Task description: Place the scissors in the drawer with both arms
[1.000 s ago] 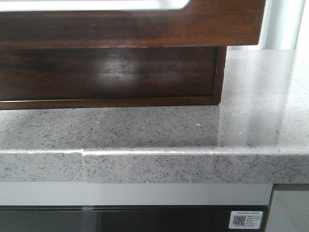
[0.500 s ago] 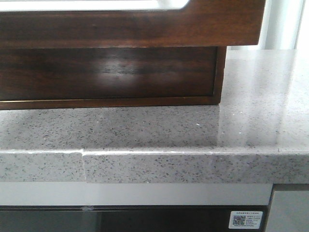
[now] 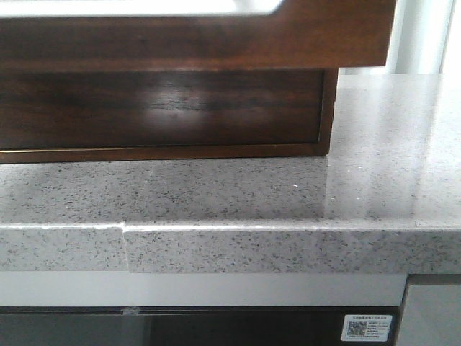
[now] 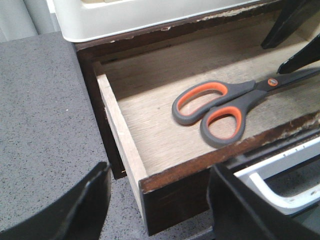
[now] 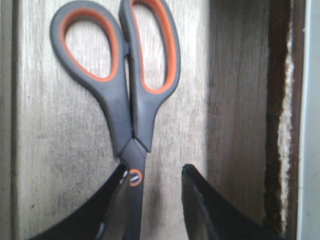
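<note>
The scissors (image 4: 220, 107) lie flat on the pale wooden floor of the pulled-out drawer (image 4: 125, 145), orange-lined grey handles toward its left end. The right gripper (image 5: 152, 200) hangs over the blades with jaws spread, one finger (image 5: 112, 210) beside the pivot screw, gripping nothing. The left gripper (image 4: 157, 205) is open above the speckled grey tabletop (image 4: 40, 115), near the drawer's front corner.

Drawer (image 4: 131, 150) open, top access free (left end of floor bare). Scissors (image 4: 220, 106) lie across the middle; right gripper (image 5: 152, 200) straddles blades, jaws apart.
</note>
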Tool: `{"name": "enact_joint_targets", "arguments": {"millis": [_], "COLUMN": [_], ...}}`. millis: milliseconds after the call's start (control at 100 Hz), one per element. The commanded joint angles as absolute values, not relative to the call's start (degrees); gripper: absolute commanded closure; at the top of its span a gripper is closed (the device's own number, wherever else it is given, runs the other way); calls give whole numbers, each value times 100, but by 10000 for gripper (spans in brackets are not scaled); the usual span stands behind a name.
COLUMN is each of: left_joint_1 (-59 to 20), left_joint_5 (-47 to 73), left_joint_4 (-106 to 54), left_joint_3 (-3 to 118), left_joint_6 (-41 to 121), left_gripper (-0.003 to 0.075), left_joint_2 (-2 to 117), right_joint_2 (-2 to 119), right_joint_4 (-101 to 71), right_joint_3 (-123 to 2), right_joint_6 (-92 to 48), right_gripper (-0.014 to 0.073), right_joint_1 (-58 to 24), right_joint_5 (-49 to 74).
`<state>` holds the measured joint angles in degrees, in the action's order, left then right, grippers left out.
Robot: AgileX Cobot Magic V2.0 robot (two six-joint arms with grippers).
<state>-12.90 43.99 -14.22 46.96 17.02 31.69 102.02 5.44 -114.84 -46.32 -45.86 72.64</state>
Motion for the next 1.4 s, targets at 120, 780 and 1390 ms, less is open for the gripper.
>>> {"name": "enact_joint_targets", "arguments": {"millis": [120, 780, 1390], "left_joint_1": [-1335, -1335, -1335], "left_joint_5": [3967, 3967, 3967], "left_joint_4": [-1558, -1558, -1558], "left_joint_3": [4841, 4841, 4841], "left_joint_6": [1625, 1625, 1625], "left_gripper": [313, 313, 314], "left_joint_2": [3207, 3207, 3207], "right_joint_2": [9503, 6508, 4366], "right_joint_4": [682, -202, -1314], "right_joint_3": [-11648, -9150, -4674], "right_joint_6": [-4227, -1493, -1301], "right_gripper": [351, 351, 351], "right_joint_1": [-4597, -1633, -465], "right_joint_5": [7505, 6683, 3990]}}
